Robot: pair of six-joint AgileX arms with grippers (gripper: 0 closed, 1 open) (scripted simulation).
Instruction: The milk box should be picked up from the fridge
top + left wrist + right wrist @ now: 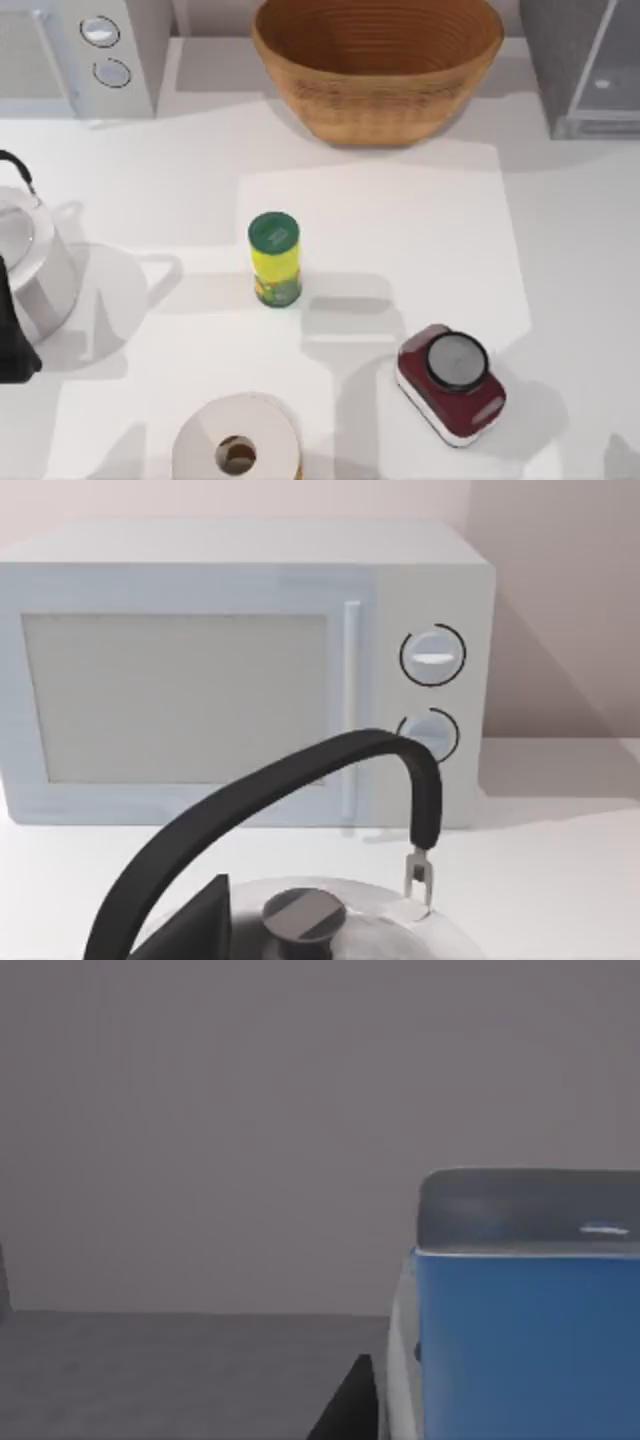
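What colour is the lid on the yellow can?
Green, clearest in the top view: lid on the yellow can.

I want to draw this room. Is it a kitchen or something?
It looks like a pretend kitchen counter. There's a microwave with two round knobs, a shiny kettle with a black handle, and a grey fridge in the far right corner.

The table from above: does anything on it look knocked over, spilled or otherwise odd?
Nothing looks spilled or broken. The yellow can with a green lid stands upright, as does the white paper roll. Only the dark-red kitchen scale sits askew to the table's edges.
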